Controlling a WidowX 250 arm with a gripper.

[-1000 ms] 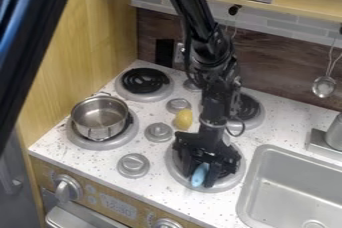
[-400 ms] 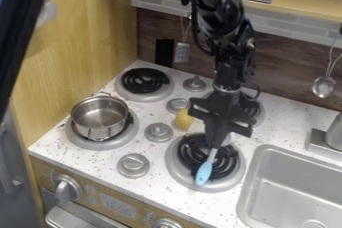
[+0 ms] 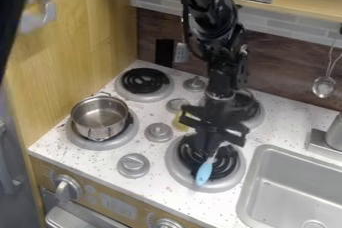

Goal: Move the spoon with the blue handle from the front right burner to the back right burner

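The black gripper [image 3: 211, 141] hangs over the front right burner [image 3: 175, 170], beside the upper end of a utensil with a light blue end [image 3: 204, 171]. The blue end points toward the counter's front edge, over the burner's lower part. The utensil's thin grey stem runs up to the gripper, where its upper end is hidden; whether the two touch, I cannot tell. A yellow object [image 3: 180, 123] is just left of the gripper, partly covered by it.
A metal pot [image 3: 99, 117] stands on the front left burner. Behind it is the back left burner [image 3: 144, 81]. Stove knobs [image 3: 158, 132] sit between the burners. The sink [image 3: 287, 187] is at right, and a strainer [image 3: 324, 86] hangs on the back wall.
The gripper rose off the burner, uncovering its coils and the utensil's stem, then shifted slightly left. The blue end stayed nearly in place, while the yellow object became more covered.
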